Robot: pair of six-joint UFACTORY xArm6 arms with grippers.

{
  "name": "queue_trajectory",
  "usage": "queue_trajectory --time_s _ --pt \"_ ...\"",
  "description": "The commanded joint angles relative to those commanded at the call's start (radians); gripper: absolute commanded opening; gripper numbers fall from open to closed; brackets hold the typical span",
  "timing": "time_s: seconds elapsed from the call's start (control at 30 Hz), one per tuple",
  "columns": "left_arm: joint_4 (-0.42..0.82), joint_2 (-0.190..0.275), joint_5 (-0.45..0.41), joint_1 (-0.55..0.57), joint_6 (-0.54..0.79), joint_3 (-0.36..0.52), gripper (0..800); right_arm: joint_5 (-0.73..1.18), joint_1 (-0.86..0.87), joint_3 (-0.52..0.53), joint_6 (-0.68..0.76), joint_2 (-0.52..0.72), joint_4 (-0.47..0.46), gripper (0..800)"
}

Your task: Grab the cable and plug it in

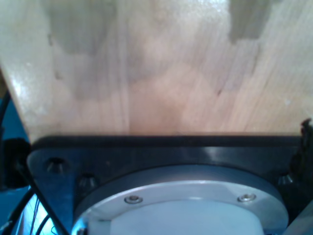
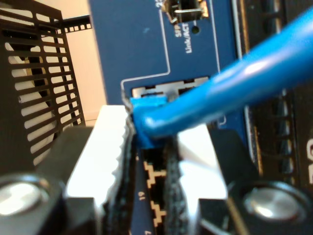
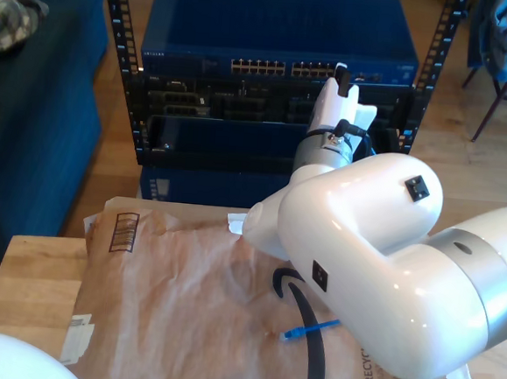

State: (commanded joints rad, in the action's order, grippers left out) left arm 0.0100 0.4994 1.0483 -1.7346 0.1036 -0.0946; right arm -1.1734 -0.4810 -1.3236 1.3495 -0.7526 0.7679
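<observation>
My second gripper [image 2: 149, 161] had its fingers [image 2: 98, 147] clamped on the cable [image 2: 230, 83] plug at the switch [image 3: 278, 42] port. Best to push straight & steady. First gripper's state: can't tell.

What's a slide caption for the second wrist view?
My second gripper holds the blue cable plug at a port on the blue switch.

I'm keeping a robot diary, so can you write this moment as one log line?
phase: plugging in | my second gripper: shut on cable | plug: at the blue box port | my first gripper: over wood
</observation>
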Motion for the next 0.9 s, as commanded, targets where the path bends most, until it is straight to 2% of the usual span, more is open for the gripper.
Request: queue_trajectory --time_s 0.03,0.07,0.13,0.23,0.37,0.5,0.6,0.77,0.9 --pt "0.0 0.0 0.0 0.0 0.0 0.0 800 0.0 0.003 0.002 0.002 0.002 0.0 6" --pt "0.0 0.0 0.0 0.0 0.0 0.0 800 0.0 0.005 0.005 0.002 0.002 0.0 59" --pt "0.0 0.0 0.0 0.0 0.0 0.0 800 0.015 0.009 0.012 0.002 0.006 -0.012 257" --pt "0.0 0.0 0.0 0.0 0.0 0.0 800 0.038 0.005 0.06 0.002 0.052 -0.009 398" --pt "0.0 0.0 0.0 0.0 0.0 0.0 800 0.04 -0.006 0.192 0.003 0.164 -0.008 452" --pt "0.0 0.0 0.0 0.0 0.0 0.0 800 0.072 -0.02 0.333 0.003 0.272 -0.008 453" --pt "0.0 0.0 0.0 0.0 0.0 0.0 800 0.181 -0.021 0.41 0.003 0.356 -0.012 527" --pt "0.0 0.0 0.0 0.0 0.0 0.0 800 0.299 -0.009 0.462 -0.074 0.47 -0.021 594" --pt "0.0 0.0 0.0 0.0 0.0 0.0 800 0.477 0.06 0.476 -0.17 0.572 -0.018 730"
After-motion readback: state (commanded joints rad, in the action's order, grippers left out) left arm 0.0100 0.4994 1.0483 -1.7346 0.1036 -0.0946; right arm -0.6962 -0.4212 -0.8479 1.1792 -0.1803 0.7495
